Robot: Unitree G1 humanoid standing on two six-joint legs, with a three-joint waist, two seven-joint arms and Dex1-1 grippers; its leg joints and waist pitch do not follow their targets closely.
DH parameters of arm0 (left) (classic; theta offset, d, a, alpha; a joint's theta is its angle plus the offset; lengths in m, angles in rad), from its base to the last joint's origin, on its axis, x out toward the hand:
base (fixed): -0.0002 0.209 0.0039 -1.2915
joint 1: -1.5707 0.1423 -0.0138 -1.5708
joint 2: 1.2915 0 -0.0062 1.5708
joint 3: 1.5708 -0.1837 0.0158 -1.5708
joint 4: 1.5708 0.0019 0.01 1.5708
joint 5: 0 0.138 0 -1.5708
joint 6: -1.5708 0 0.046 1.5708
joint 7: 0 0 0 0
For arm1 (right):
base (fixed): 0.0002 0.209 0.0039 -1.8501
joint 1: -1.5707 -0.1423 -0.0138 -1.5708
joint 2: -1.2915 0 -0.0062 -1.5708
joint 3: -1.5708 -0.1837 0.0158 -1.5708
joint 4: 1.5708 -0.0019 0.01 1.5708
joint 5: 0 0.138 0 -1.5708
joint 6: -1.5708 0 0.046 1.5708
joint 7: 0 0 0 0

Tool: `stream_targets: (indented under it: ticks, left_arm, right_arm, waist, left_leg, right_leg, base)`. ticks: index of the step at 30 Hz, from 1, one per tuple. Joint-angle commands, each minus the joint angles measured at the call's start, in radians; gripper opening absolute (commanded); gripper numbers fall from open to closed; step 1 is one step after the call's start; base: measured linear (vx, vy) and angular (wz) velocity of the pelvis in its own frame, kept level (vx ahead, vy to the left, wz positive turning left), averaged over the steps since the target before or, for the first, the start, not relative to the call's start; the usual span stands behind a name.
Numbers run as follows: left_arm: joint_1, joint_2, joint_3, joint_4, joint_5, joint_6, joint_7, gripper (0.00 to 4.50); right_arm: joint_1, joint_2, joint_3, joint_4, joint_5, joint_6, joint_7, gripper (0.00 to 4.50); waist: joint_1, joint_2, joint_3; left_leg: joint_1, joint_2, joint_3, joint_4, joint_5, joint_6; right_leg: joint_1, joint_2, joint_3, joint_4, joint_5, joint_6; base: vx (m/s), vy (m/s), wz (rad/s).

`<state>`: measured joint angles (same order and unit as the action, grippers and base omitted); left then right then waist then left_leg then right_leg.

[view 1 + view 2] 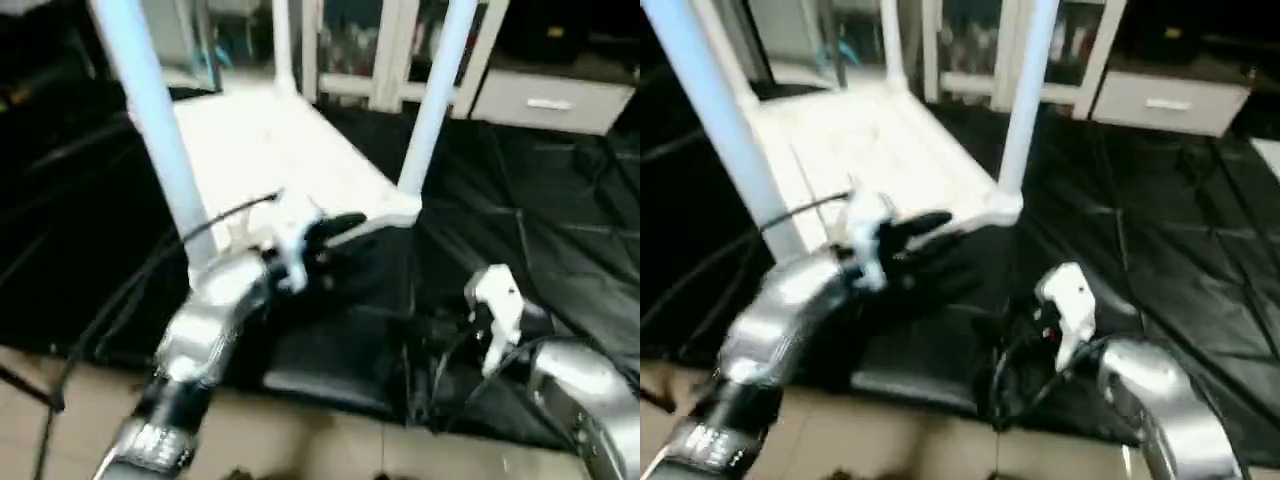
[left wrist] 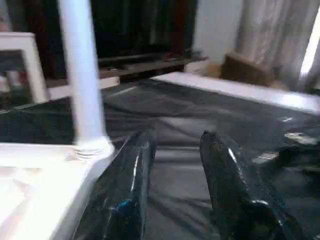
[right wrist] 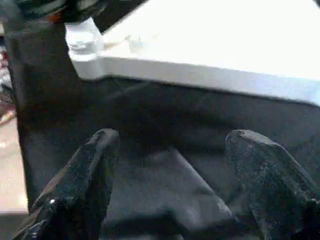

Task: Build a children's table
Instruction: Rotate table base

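- Children's table (image 1: pixel 270 150): white plastic, lying upside down on black sheeting (image 1: pixel 520 200) spread over the floor; underside facing up, detail washed out by glare.
- Near-left leg (image 1: pixel 155 130): long white tube, standing upright from the corner nearest the left arm, running out past the top of the head views.
- Near-right leg (image 1: pixel 432 100): white tube, upright, seated in its round corner socket (image 2: pixel 92 147); threaded end visible at the socket in the left wrist view.
- Far leg (image 1: pixel 283 45): white, upright at the rear of the tabletop, partly merging with the furniture behind.
- Left tool (image 1: pixel 335 232): black fingers (image 2: pixel 125 190) parted with a clear gap between them, nothing held; raised just beside the near edge of the tabletop, between the two near legs, pointing towards the near-right corner.
- Right tool (image 3: pixel 172 185): black fingers (image 3: pixel 82 180) spread wide, empty; hovering over the black sheeting, near the tabletop's near-right corner but apart from it.
- Silver forearms: left (image 1: pixel 205 310) reaching in from the lower left with a black cable (image 1: pixel 235 212) looping over it; right (image 1: pixel 580 390) at the lower right.
- White cabinet (image 1: pixel 400 50) with glass doors: behind the table, standing at the far edge of the sheeting.
- White drawer unit (image 1: pixel 550 100): low, to the right of the cabinet.
- Tiled floor (image 1: pixel 300 440): pale, exposed at the near edge of the sheeting.
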<state>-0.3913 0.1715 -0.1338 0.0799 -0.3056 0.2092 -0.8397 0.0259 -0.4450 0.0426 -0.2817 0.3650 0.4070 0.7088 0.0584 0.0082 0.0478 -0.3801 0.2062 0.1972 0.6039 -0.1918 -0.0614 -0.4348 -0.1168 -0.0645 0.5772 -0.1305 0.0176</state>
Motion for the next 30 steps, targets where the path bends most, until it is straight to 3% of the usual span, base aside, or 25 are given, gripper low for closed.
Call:
stream_targets:
  ticks: [1, 4, 5, 6, 8, 10, 13, 15, 18, 20, 22, 24, 26, 27, 28, 29, 30]
  left_arm:
    - [0.064, 0.073, 0.019, -0.100, -0.097, 0.086, -0.096, 1.83]
    - [0.106, 0.133, 0.026, -0.146, -0.158, 0.124, -0.143, 1.83]
    - [0.115, 0.149, 0.033, -0.155, -0.176, 0.145, -0.158, 1.83]
    - [0.137, 0.201, 0.055, -0.161, -0.204, 0.173, -0.217, 1.83]
    - [0.152, 0.240, 0.074, -0.151, -0.204, 0.173, -0.266, 1.83]
    - [0.167, 0.291, 0.107, -0.131, -0.219, 0.170, -0.311, 1.83]
    - [0.192, 0.370, 0.164, -0.093, -0.262, 0.171, -0.371, 1.83]
    - [0.202, 0.406, 0.189, -0.067, -0.272, 0.178, -0.395, 1.83]
    - [0.210, 0.457, 0.230, -0.025, -0.268, 0.185, -0.414, 1.83]
    - [0.212, 0.479, 0.247, 0.002, -0.262, 0.184, -0.422, 1.83]
    - [0.208, 0.509, 0.270, 0.061, -0.240, 0.159, -0.429, 1.83]
    - [0.198, 0.538, 0.287, 0.121, -0.229, 0.135, -0.429, 1.83]
    - [0.191, 0.557, 0.296, 0.157, -0.221, 0.120, -0.433, 1.83]
    - [0.180, 0.593, 0.313, 0.223, -0.199, 0.089, -0.441, 1.83]
    - [0.172, 0.611, 0.323, 0.255, -0.192, 0.081, -0.446, 1.83]
    - [0.164, 0.625, 0.331, 0.281, -0.183, 0.064, -0.446, 1.83]
    - [0.155, 0.637, 0.339, 0.307, -0.174, 0.048, -0.440, 1.83]
  right_arm:
    - [0.016, 0.007, -0.016, -0.035, 0.022, -0.017, -0.006, 3.68]
    - [0.027, 0.012, -0.014, -0.042, 0.029, -0.021, 0.000, 3.68]
    - [0.029, 0.013, -0.013, -0.043, 0.029, -0.022, 0.001, 3.68]
    - [0.035, 0.013, -0.011, -0.044, 0.029, -0.025, 0.005, 3.68]
    - [0.038, 0.012, -0.011, -0.044, 0.031, -0.027, 0.010, 3.68]
    - [0.039, 0.010, -0.014, -0.044, 0.034, -0.031, 0.011, 3.68]
    - [0.041, 0.005, -0.018, -0.042, 0.042, -0.032, 0.015, 3.68]
    - [0.040, 0.004, -0.016, -0.038, 0.040, -0.035, 0.018, 3.68]
    - [0.037, 0.001, -0.012, -0.030, 0.036, -0.039, 0.023, 3.68]
    - [0.035, 0.001, -0.011, -0.027, 0.035, -0.040, 0.025, 3.68]
    - [0.030, -0.003, -0.011, -0.018, 0.031, -0.042, 0.028, 3.68]
    - [0.027, -0.006, -0.012, -0.013, 0.031, -0.043, 0.028, 3.68]
    - [0.025, -0.007, -0.014, -0.012, 0.032, -0.042, 0.028, 3.68]
    - [0.024, -0.009, -0.016, -0.012, 0.032, -0.041, 0.029, 3.68]
    - [0.023, -0.011, -0.018, -0.010, 0.032, -0.041, 0.030, 3.68]
    - [0.023, -0.012, -0.019, -0.009, 0.032, -0.042, 0.031, 3.68]
    - [0.023, -0.013, -0.020, -0.007, 0.031, -0.042, 0.031, 3.68]
  waist:
    - [-0.002, 0.002, -0.057]
    - [-0.012, 0.006, -0.054]
    - [-0.012, 0.012, -0.053]
    - [-0.012, 0.011, -0.053]
    - [-0.019, 0.011, -0.048]
    - [-0.024, 0.014, -0.048]
    - [-0.031, 0.013, -0.045]
    - [-0.037, 0.007, -0.044]
    - [-0.040, 0.017, -0.042]
    - [-0.044, 0.019, -0.037]
    - [-0.054, 0.018, -0.030]
    - [-0.063, 0.029, -0.028]
    - [-0.076, 0.034, -0.018]
    - [-0.078, 0.044, -0.007]
    - [-0.054, 0.058, 0.000]
    - [0.016, 0.067, -0.007]
    - [-0.020, 0.034, -0.011]
  left_leg:
    - [0.018, 0.019, -0.012, -0.090, -0.377, 0.010]
    - [0.018, 0.015, -0.016, -0.095, -0.422, -0.009]
    - [0.026, 0.015, -0.015, -0.095, -0.443, -0.015]
    - [0.030, 0.014, -0.014, -0.092, -0.450, -0.021]
    - [0.020, 0.010, -0.019, -0.099, -0.466, -0.021]
    - [0.027, 0.007, -0.020, -0.097, -0.488, -0.025]
    - [0.027, 0.005, -0.024, -0.096, -0.504, -0.025]
    - [0.024, 0.002, -0.028, -0.097, -0.512, -0.025]
    - [0.029, 0.005, -0.037, -0.101, -0.536, -0.033]
    - [0.035, 0.007, -0.042, -0.107, -0.575, -0.038]
    - [0.051, 0.000, -0.046, -0.103, -0.636, -0.039]
    - [0.054, 0.006, -0.055, -0.112, -0.668, -0.044]
    - [0.055, 0.018, -0.064, -0.134, -0.750, -0.050]
    - [0.044, 0.032, -0.068, -0.166, -0.828, -0.057]
    - [-0.023, 0.068, -0.056, -0.245, -0.924, -0.063]
    - [-0.040, 0.063, 0.002, -0.265, -0.911, -0.055]
    - [0.016, 0.041, 0.004, -0.235, -0.834, -0.045]
  right_leg:
    - [0.047, -0.011, 0.022, -0.075, -0.433, -0.142]
    - [0.044, -0.005, 0.022, -0.078, -0.479, -0.105]
    - [0.036, -0.002, 0.023, -0.086, -0.495, -0.097]
    - [0.033, -0.003, 0.024, -0.086, -0.500, -0.097]
    - [0.039, -0.002, 0.022, -0.089, -0.542, -0.074]
    - [0.033, -0.002, 0.020, -0.096, -0.589, -0.055]
    - [0.031, -0.004, 0.017, -0.103, -0.646, -0.034]
    - [0.033, -0.004, 0.011, -0.107, -0.683, -0.015]
    - [0.035, -0.007, 0.003, -0.113, -0.691, -0.013]
    - [0.037, -0.004, -0.003, -0.117, -0.685, -0.020]
    - [0.030, 0.000, -0.019, -0.136, -0.740, -0.004]
    - [0.043, -0.001, -0.032, -0.140, -0.723, -0.008]
    - [0.063, 0.005, -0.058, -0.140, -0.669, -0.014]
    - [0.087, 0.018, -0.076, -0.123, -0.624, -0.019]
    - [0.161, 0.031, -0.069, 0.045, -0.440, -0.055]
    - [0.153, 0.034, -0.028, 0.119, -0.270, -0.065]
    - [0.117, 0.028, 0.004, 0.090, -0.382, -0.051]
  base:
    - [0.000, 0.000, 0.00]
    - [0.000, 0.000, 0.00]
    - [0.000, 0.000, 0.00]
    - [0.000, 0.000, 0.00]
    - [0.000, 0.000, 0.00]
    - [0.000, 0.000, 0.00]
    - [0.000, 0.000, 0.00]
    - [0.000, 0.000, 0.00]
    - [0.000, 0.000, 0.00]
    - [0.000, 0.000, 0.00]
    - [0.000, 0.000, 0.00]
    - [0.000, 0.000, 0.00]
    - [0.000, 0.000, 0.00]
    - [0.000, 0.000, 0.00]
    - [-0.076, -0.013, 0.06]
    - [-0.076, -0.013, 0.06]
    - [-0.029, -0.070, 0.08]
